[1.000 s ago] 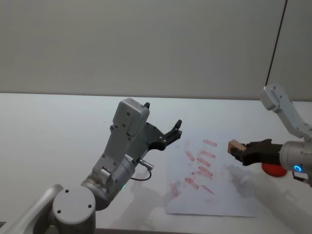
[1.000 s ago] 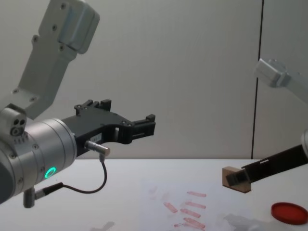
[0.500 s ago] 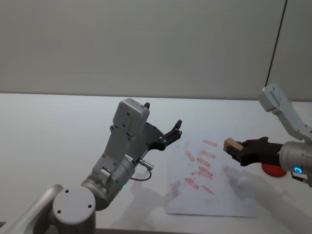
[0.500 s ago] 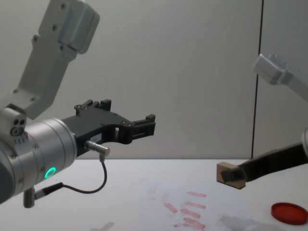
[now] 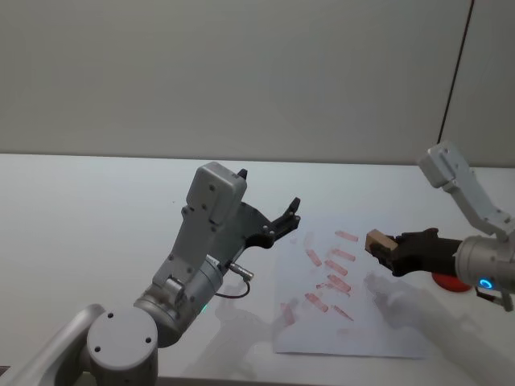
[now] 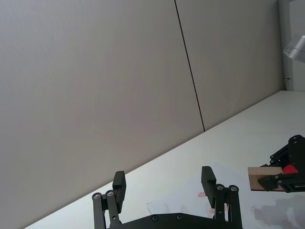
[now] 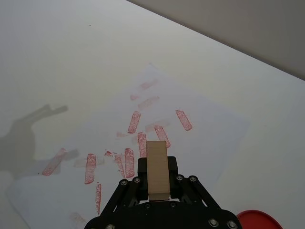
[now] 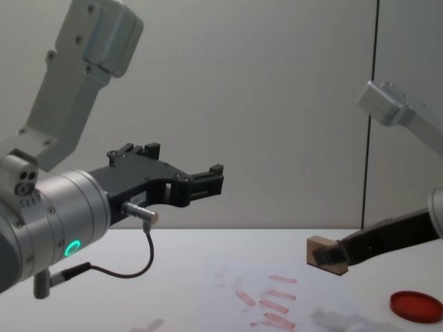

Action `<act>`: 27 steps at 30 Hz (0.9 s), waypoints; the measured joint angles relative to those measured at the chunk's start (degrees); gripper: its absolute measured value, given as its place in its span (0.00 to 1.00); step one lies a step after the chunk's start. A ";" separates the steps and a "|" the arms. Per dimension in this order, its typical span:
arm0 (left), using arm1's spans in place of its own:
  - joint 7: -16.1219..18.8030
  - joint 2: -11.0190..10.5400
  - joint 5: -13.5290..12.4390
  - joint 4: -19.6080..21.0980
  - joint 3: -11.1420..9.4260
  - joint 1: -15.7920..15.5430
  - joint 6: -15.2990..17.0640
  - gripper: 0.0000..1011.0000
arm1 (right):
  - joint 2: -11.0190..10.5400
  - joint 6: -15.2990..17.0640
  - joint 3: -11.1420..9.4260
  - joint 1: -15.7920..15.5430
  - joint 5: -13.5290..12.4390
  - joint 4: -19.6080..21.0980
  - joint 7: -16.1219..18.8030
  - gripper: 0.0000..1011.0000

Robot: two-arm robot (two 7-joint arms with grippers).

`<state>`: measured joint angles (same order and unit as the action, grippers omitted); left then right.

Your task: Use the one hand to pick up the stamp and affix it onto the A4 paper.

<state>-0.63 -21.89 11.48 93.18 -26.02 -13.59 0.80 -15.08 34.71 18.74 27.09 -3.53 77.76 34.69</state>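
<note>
The stamp [image 5: 377, 240], a small tan wooden block, is held in the air above the right part of the A4 paper [image 5: 378, 330], with my right gripper [image 5: 388, 250] shut on it. From the chest view the stamp [image 8: 320, 254] hangs well above the sheet. The right wrist view looks down on the stamp [image 7: 157, 169] over the paper [image 7: 209, 138] and its several red marks. My left gripper [image 5: 286, 215] is raised left of the paper, open and empty; its fingers [image 6: 208, 180] stand wide apart.
A flat round red ink pad [image 5: 447, 281] lies on the white table [image 5: 96, 209] just right of the paper, partly behind my right arm; it also shows as the ink pad [image 8: 415, 306] low in the chest view. A grey wall stands behind the table.
My right gripper has carried the stamp a little leftward, farther over the paper. The left arm has not moved.
</note>
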 joint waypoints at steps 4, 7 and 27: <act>0.00 0.00 0.00 0.00 0.00 0.00 0.00 0.99 | 0.30 0.72 0.21 0.05 0.13 -0.05 -1.53 0.22; 0.00 0.00 0.00 0.00 0.00 0.00 0.00 0.99 | 0.58 1.48 0.35 0.09 0.14 -0.10 -3.01 0.22; 0.00 0.00 0.00 0.00 0.00 0.00 0.00 0.99 | 3.01 6.82 0.54 0.37 -3.36 -1.38 -13.75 0.22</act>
<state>-0.63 -21.89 11.48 93.18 -26.02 -13.59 0.79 -12.07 41.53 19.28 27.46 -6.89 76.38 20.94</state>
